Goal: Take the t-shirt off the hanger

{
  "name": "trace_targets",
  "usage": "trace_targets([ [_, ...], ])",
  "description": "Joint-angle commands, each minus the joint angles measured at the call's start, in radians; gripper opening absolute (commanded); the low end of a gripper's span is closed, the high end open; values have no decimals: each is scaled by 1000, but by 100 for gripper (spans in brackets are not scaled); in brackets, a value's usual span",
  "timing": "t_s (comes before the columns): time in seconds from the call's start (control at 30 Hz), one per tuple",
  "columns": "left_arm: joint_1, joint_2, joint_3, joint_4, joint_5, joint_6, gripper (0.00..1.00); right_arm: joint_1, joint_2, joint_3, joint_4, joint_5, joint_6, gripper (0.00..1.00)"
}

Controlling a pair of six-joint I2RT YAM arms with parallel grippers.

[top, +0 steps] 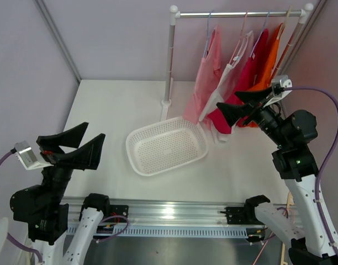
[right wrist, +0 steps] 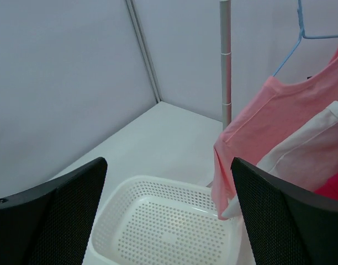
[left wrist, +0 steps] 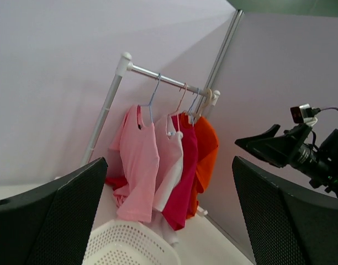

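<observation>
Several t-shirts hang on hangers from a rail (top: 241, 14) at the back right: a pink t-shirt (top: 205, 83) on a blue hanger (top: 209, 33), then pale pink, magenta and orange ones. In the right wrist view the pink t-shirt (right wrist: 268, 121) hangs just ahead on the right. My right gripper (top: 230, 102) is open and empty, close in front of the shirts' lower hems. My left gripper (top: 94, 132) hovers open and empty at the near left, far from the rack. The left wrist view faces the pink t-shirt (left wrist: 137, 165) and the others from a distance.
A white perforated basket (top: 141, 163) sits mid-table, its right end under the pink shirt's hem. The rack's white post (top: 170, 61) stands behind it. Grey panel walls enclose the left, back and right sides.
</observation>
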Motion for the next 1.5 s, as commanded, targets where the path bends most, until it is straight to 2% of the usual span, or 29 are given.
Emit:
trace_targets([
  [0.0,-3,11,-5,-76,63,-8,99,32,-21,-22,67,144,118,100],
  [0.07,-5,48,35,-130,17,-46,99,53,-25,-39,84,292,225,99],
  [0.13,-3,68,31,-139,-12,-46,100,61,-15,-56,117,322,280,99],
  [0.27,-5,73,-26,-65,31,-98,99,61,66,-48,238,74,239,100],
  [0.33,-3,74,-44,-46,19,-123,100,60,95,-53,257,72,296,99],
  [0.43,-5,90,-57,-53,14,-128,99,35,155,-85,379,89,342,99],
  [0.47,-3,106,-52,-56,26,-117,99,32,219,-46,421,124,328,99],
  [0.5,-5,114,-49,-56,26,-109,100,32,219,-45,391,124,328,99],
  [0.6,-5,148,-31,-75,22,-85,100,96,479,227,167,317,165,99],
  [0.63,-5,159,-31,-79,19,-79,100,140,535,366,80,447,120,99],
  [0.7,-5,173,-28,-90,-1,-40,100,165,647,512,12,535,20,99],
  [0.73,-5,183,-31,-99,-20,-27,100,177,755,654,-20,566,-1,99],
  [0.77,-5,191,-31,-117,-79,-2,99,181,806,723,-72,613,-37,99],
  [0.87,-5,220,-41,-136,-145,47,99,179,990,977,-161,687,-86,99],
  [0.97,-5,260,-35,-125,-146,66,99,178,1152,1219,-250,777,-123,98],
  [1.07,-5,281,-31,-98,-127,72,99,175,1234,1323,-269,837,-146,98],
  [1.17,-5,297,-25,-85,-123,75,100,170,1258,1334,-264,865,-149,96],
  [1.23,-5,303,-29,-85,-126,78,99,162,1265,1329,-261,867,-141,93],
  [1.33,-5,312,-26,-85,-136,81,100,150,1284,1329,-263,870,-132,77],
  [1.37,-5,315,-28,-81,-138,81,100,148,1285,1331,-261,870,-134,54],
  [1.4,-5,321,-32,-78,-138,81,99,147,1293,1332,-260,870,-132,42],
  [1.43,-5,324,-32,-75,-135,82,100,147,1293,1329,-249,868,-138,33],
  [1.47,-5,329,-32,-70,-135,84,100,148,1296,1331,-242,870,-146,31],
])
